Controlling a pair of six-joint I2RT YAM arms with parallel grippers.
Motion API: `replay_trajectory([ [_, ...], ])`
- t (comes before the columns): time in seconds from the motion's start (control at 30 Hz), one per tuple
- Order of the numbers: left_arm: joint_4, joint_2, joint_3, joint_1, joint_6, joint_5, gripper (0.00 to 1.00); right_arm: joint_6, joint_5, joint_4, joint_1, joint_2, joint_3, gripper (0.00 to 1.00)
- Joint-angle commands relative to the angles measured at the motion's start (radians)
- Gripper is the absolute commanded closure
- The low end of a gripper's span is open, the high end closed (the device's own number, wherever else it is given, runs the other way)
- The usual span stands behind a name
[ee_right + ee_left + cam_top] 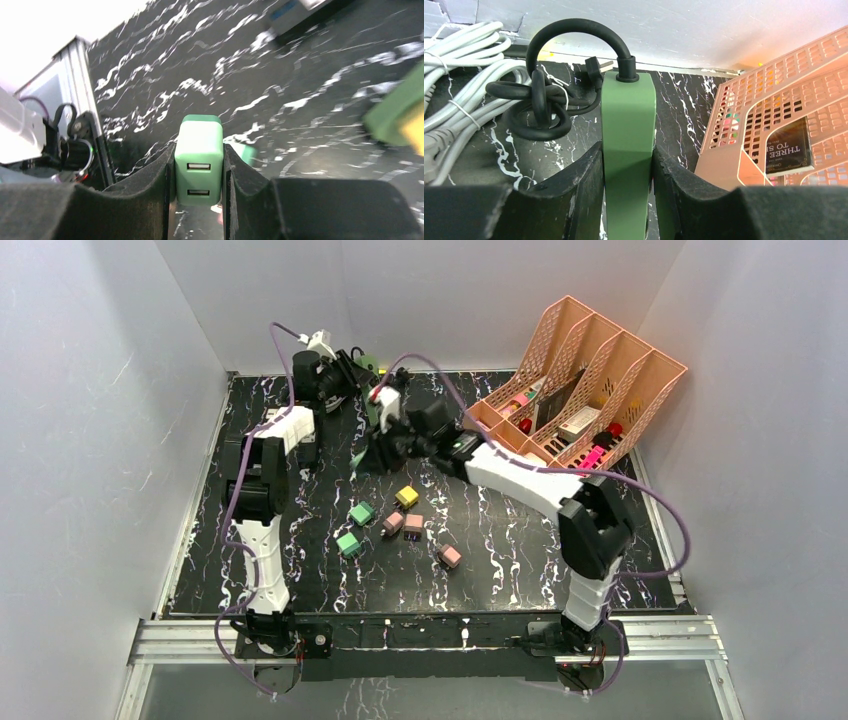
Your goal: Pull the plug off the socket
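Closest to the right wrist lens, the right claw (199, 150) is clamped on the mint-green plug (200, 132), one pad on each side and its two USB ports facing the camera. The left claw (626, 147) is clamped on the green socket strip (628, 110), which sits at the far left-centre of the table (500, 570). A black cord (574, 30) arches off the strip's far end into a knotted coil, and a white cable bundle (459, 105) lies to its left.

From the right wrist view I see tabletop around the plug and no strip touching it, so I judge the pull is done or nearly done. The prong side is hidden, so I can't confirm it. For the next move I'd keep the left grip firm as an anchor and draw the right hand straight away from the strip, without twisting, then check overhead for a gap.

At the far right, the pink file rack (600, 340) has four slots. One holds a dark book (788, 150). The others hold small red, white and pink items I can't identify. Green, yellow and pink cubes (407, 496) lie loose on the table, near of both claws.
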Motion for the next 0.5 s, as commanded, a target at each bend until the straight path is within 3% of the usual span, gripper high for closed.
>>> replay_trajectory([
  [0.0, 0.134, -0.029, 0.016, 0.038, 0.033, 0.127, 1.00, 0.018, -0.083, 0.064, 0.091, 0.104, 0.050, 1.00],
  [0.47, 0.064, -0.028, 0.045, 0.047, 0.199, 0.249, 1.00, 0.101, -0.093, 0.022, 0.204, 0.433, 0.236, 1.00],
])
